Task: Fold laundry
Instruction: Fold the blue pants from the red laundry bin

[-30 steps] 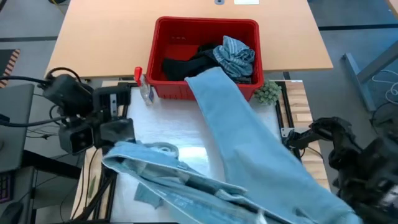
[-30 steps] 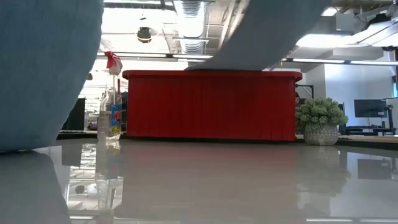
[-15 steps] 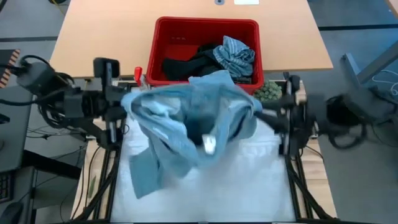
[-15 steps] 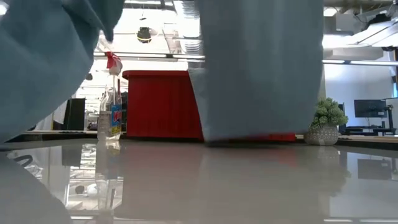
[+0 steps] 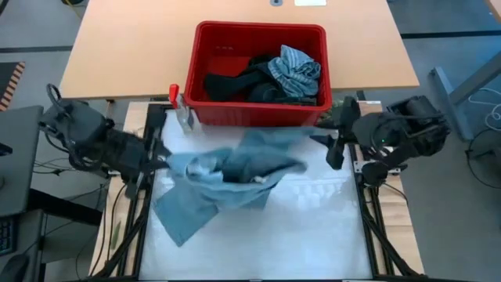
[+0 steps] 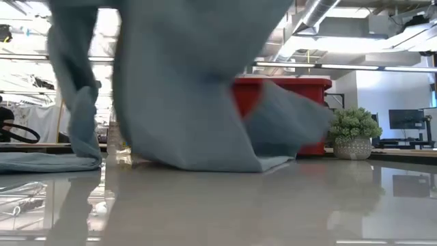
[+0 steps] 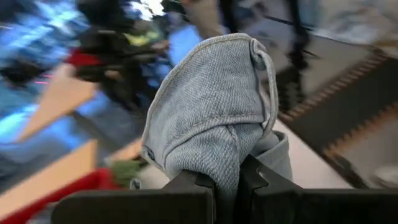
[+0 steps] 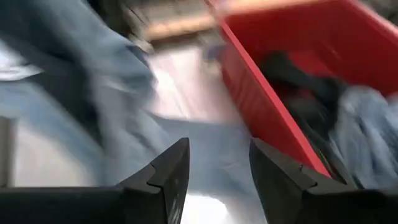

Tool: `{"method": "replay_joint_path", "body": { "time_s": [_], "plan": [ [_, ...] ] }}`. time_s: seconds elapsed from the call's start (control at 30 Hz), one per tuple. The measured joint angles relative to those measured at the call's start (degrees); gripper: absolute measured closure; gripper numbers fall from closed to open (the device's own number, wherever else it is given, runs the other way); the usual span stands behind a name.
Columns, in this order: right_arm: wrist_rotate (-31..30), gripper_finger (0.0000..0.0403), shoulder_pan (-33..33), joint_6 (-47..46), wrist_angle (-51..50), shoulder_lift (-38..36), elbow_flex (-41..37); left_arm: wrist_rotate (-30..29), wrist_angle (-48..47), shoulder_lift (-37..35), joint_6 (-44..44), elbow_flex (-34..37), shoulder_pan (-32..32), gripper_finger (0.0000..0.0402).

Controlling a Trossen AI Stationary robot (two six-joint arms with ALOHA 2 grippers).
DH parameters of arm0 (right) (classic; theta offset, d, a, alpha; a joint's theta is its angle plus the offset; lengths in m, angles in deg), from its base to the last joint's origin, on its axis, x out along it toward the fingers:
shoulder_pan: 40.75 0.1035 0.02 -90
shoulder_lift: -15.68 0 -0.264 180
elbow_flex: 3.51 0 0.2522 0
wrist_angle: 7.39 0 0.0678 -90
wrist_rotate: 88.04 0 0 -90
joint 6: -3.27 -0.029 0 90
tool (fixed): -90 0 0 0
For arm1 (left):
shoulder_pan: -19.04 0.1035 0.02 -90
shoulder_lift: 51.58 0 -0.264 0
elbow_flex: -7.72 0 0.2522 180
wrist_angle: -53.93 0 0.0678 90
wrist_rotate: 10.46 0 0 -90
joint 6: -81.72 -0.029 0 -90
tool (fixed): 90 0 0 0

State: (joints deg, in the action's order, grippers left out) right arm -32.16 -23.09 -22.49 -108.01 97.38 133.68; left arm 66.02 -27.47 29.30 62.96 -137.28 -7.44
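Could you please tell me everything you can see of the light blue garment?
The light blue garment looks like soft denim-like cloth with stitched seams. It is bunched and partly lifted, draped over the white table just in front of the red basket, one end trailing toward the table's front left. The left gripper is shut on a fold of it. The right gripper stands open beside it, holding nothing.

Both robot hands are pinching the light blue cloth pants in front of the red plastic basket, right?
Not both. Only the left gripper pinches the light blue cloth pants; the right wrist view shows the right gripper open and empty. The pants do lie before the red plastic basket.
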Motion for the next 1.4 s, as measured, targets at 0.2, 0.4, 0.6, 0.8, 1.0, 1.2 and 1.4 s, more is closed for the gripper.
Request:
{"method": "replay_joint_path", "body": {
  "time_s": [0.2,0.4,0.6,0.8,1.0,1.2,1.4],
  "plan": [
    [1.7,0.0217,-8.1,-8.9,1.9,-5.6,-16.9,0.2,-1.3,0.0,0.9,2.8,-1.8,0.0401],
    [21.4,0.0219,-9.4,3.7,33.5,-9.2,-32.1,-0.8,-1.0,2.2,0.6,3.2,0.0,0.0401],
    [24.0,0.0221,-8.3,7.9,50.7,-8.6,-37.7,-0.7,-12.7,5.2,6.7,3.3,3.9,0.0401],
    [22.2,0.0221,-6.7,12.8,72.5,-1.9,-40.1,0.5,-18.1,10.2,11.9,3.3,8.4,0.0401],
    [22.5,0.0221,-5.1,14.7,79.2,4.1,-39.3,0.6,-22.2,14.1,12.7,3.3,13.4,0.0401],
    [20.0,0.0222,-5.1,19.0,78.4,4.9,-39.0,2.7,-21.7,14.3,9.7,3.3,16.3,0.0401],
    [12.7,0.0238,-4.9,33.8,79.4,4.7,-39.0,7.5,-21.1,14.8,6.3,3.3,17.2,0.0401]
  ]
}}
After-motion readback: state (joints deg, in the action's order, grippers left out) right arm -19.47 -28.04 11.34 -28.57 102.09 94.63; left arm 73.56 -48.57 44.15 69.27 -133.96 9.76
